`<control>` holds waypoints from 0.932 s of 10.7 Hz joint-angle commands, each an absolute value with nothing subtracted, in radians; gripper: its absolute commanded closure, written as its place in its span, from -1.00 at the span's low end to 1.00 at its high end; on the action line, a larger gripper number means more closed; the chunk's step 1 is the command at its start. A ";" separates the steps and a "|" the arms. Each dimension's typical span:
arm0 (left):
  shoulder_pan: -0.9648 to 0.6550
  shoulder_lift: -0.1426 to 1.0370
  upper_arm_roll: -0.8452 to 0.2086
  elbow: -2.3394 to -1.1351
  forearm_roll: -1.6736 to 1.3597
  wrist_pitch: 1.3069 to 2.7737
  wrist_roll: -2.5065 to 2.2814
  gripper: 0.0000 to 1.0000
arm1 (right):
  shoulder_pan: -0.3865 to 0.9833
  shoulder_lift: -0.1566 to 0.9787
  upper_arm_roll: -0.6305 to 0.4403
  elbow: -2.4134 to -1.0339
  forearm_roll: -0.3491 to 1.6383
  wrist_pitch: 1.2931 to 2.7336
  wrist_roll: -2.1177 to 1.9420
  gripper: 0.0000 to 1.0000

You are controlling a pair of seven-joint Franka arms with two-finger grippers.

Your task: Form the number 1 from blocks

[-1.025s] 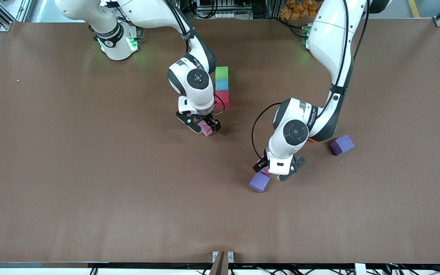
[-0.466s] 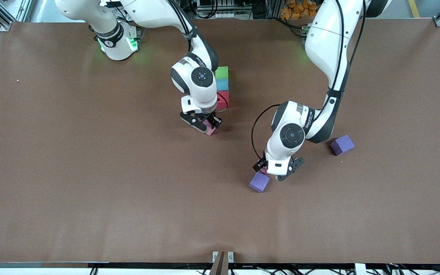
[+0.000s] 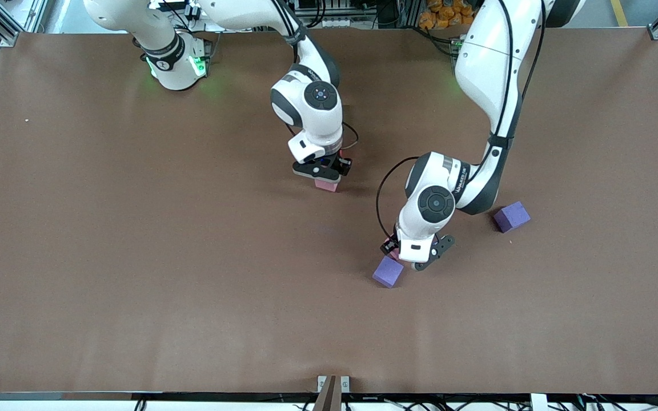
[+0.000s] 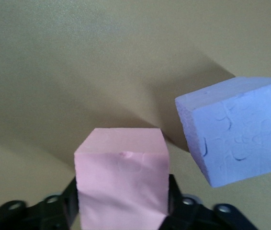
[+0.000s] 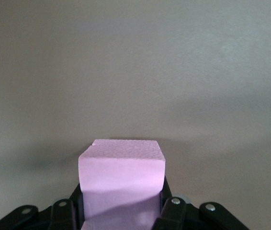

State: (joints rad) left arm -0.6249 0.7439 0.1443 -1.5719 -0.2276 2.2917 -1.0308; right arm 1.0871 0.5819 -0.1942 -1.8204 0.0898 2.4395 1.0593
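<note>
My right gripper (image 3: 326,174) is shut on a pink block (image 3: 327,184), which fills the space between the fingers in the right wrist view (image 5: 121,177). The right arm's wrist hides the green, light blue and red blocks. My left gripper (image 3: 410,252) is closing on the second pink block (image 4: 121,177), of which only a sliver (image 3: 395,253) shows in the front view. This gripper is low over the table, close beside a purple cube (image 3: 388,272).
The purple cube (image 4: 236,136) lies close to the left gripper's pink block. A second purple cube (image 3: 511,216) lies toward the left arm's end of the table. The orange cube is hidden. Bare brown tabletop (image 3: 135,257) spreads toward the right arm's end.
The right gripper has carried its pink block toward the spot where the green, blue and red column showed, and its wrist now covers that column. The left gripper has barely shifted.
</note>
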 commanded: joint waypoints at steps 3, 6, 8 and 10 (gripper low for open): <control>-0.626 0.752 0.153 -1.548 -0.252 2.279 -0.997 1.00 | 1.097 0.598 -0.184 -1.818 0.051 2.431 0.939 -0.26; -0.626 0.718 0.156 -1.546 -0.244 2.278 -0.997 1.00 | 1.123 0.601 -0.184 -1.818 0.049 2.431 0.945 -0.28; -0.624 0.689 0.182 -1.546 -0.241 2.267 -0.991 1.00 | 1.129 0.600 -0.184 -1.824 0.049 2.433 0.948 -1.00; -0.624 0.660 0.190 -1.546 -0.239 2.249 -0.962 1.00 | 1.124 0.565 -0.183 -1.832 0.049 2.428 0.950 -1.00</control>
State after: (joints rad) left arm -0.6215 0.6981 0.1793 -1.5382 -0.2276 2.2767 -1.0015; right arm 1.1266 0.5994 -0.1815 -1.8226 0.0588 2.4372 0.9490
